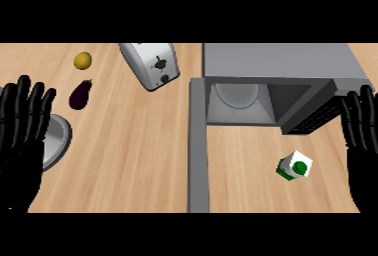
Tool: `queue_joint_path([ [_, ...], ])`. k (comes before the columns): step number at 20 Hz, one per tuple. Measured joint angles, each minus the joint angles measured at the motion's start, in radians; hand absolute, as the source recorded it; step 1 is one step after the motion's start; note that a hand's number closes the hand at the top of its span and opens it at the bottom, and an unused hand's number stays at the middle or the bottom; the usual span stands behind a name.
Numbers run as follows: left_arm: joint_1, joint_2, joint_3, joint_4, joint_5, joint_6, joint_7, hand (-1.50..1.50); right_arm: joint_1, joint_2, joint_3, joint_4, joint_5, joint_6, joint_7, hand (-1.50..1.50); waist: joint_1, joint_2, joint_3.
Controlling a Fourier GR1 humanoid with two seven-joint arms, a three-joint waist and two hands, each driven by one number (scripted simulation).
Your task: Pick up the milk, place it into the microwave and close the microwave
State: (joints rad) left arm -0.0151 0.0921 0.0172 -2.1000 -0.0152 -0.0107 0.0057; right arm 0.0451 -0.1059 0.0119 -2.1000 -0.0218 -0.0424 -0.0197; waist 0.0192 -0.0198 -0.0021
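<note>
At the far left edge you see your left hand [22,125], fingers straight and spread, holding nothing, lying partly over a grey plate [55,142]. Just right of it sit a dark eggplant [80,94] and, above that, a yellow lemon [83,60]. Next comes a silver toaster [152,64], tilted. At the middle the microwave [280,60] stands with its door [198,150] swung open toward you and a pale turntable [238,95] inside. The milk [295,166] stands on the counter [133,165] in front of the microwave, outside it. At the right edge your right hand [362,135] is open, fingers straight, near the milk but apart from it
</note>
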Motion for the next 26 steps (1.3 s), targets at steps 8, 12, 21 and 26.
queue_joint_path([
  [8, -0.016, 0.035, 0.065, 0.074, 0.115, -0.081, 0.000, -1.50, -0.076, -0.009, -0.068, 0.068, -0.025, -0.001, 0.028, -1.50, -0.016, 0.018, 0.002],
  [12, -0.006, 0.033, 0.090, 0.082, 0.166, -0.089, 0.045, -1.50, -0.066, 0.003, -0.096, 0.070, -0.072, -0.002, 0.056, -1.50, -0.018, 0.019, 0.002],
  [21, 0.099, -0.002, 0.070, -0.023, 0.167, -0.100, 0.077, -1.50, -0.023, 0.033, -0.103, 0.132, -0.051, -0.013, 0.024, -1.50, -0.018, 0.019, 0.002],
  [26, 0.183, -0.025, 0.046, -0.078, 0.154, -0.123, 0.060, -1.50, -0.011, 0.028, -0.125, 0.231, -0.041, 0.007, -0.040, -1.50, -0.016, 0.019, 0.002],
])
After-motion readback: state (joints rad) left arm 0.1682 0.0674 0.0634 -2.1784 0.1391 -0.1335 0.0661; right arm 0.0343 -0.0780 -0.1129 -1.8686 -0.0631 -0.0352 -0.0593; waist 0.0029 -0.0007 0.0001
